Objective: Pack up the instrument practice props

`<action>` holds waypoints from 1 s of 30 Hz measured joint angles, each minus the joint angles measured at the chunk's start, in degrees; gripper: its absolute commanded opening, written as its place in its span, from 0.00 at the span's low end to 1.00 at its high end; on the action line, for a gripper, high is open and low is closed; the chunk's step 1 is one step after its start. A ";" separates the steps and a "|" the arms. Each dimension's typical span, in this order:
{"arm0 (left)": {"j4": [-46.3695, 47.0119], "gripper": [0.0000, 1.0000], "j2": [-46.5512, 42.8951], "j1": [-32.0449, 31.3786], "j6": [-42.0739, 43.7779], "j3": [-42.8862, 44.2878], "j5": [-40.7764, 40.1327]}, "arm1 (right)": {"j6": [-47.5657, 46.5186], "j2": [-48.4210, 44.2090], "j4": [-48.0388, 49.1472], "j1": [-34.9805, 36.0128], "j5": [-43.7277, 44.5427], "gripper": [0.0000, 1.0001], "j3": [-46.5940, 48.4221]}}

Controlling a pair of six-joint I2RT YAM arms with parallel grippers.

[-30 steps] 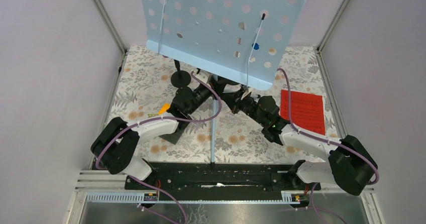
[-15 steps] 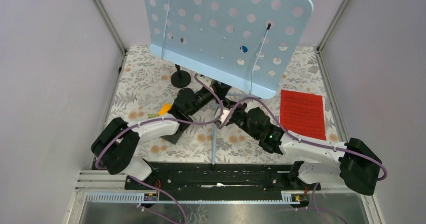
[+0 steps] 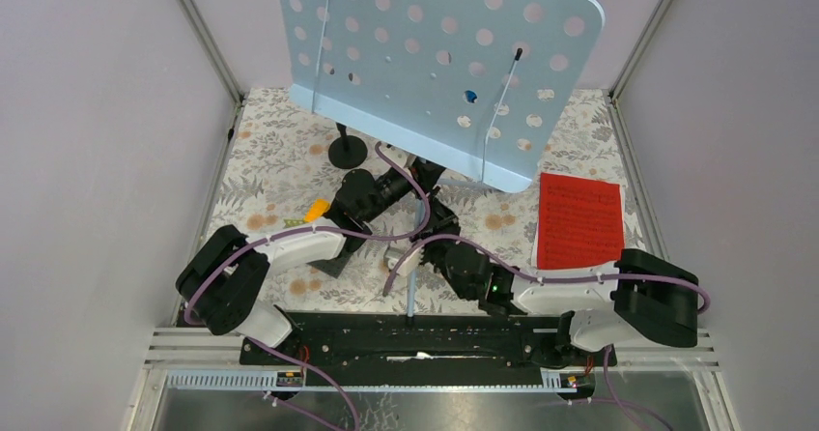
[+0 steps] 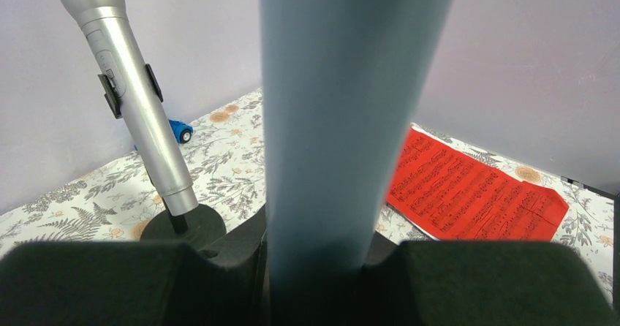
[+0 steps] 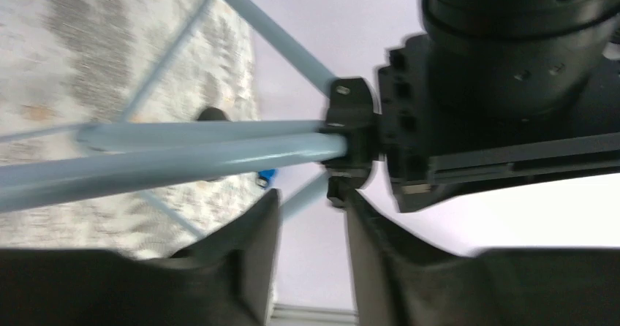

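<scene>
The left end effector [image 4: 322, 267] is pinched on the pale-blue pole [image 4: 343, 121] of the stand [image 3: 435, 64]. The pole is clamped between the two dark fingers, and the gap between them is filled by it.

The right end effector [image 5: 311, 267] is spread, with nothing held between its fingers [image 5: 241, 267]; the wall and a leg of the stand are seen through the gap. Just beyond that gap, near the centre of the right wrist view, the stand's black hub [image 5: 351, 132] is seen. Thin pale-blue legs [image 5: 270, 30] are splayed out from it. Whether the hub is touched cannot be told.

In the top view the right end effector is placed near the left one, at about its 5 o'clock. The stand's perforated desk is carried tilted over the 12 o'clock end of the floral surface [image 3: 280, 170].

A silver microphone [image 4: 135, 99] is seated, leaning, in a black round mount [image 4: 183, 227] at 10 o'clock of the pole in the left wrist view. A blue car [image 4: 180, 131] is parked beyond it by the wall. The red sheet [image 3: 579, 220] is laid flat at 3 o'clock of the surface, well apart from both end effectors. An orange brick [image 3: 316, 209] is seen beside the left arm.
</scene>
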 measured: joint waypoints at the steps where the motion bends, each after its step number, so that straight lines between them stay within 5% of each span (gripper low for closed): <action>1: 0.02 0.00 0.00 0.00 0.00 0.00 -0.02 | 0.11 -0.13 0.17 0.79 0.52 0.55 -0.46; 8: 0.02 0.00 0.00 0.00 -0.02 0.24 -0.22 | 11.72 -5.66 -6.25 7.87 -1.27 0.69 -6.51; 14: 0.00 0.00 0.04 0.00 -0.02 0.26 -0.22 | 33.83 -21.11 -0.04 8.09 0.11 0.86 -14.62; 18: -0.02 0.00 0.35 0.00 -0.04 0.33 -0.20 | 53.59 -25.99 3.17 7.15 7.04 0.81 -18.38; 24: -0.07 0.00 0.35 0.00 -0.04 0.33 -0.22 | 95.19 -28.79 -17.42 -8.50 3.23 0.82 -10.21; 30: -0.09 0.00 0.35 0.00 -0.04 0.35 -0.20 | 120.83 -28.87 -21.33 -22.84 -12.41 0.78 -9.46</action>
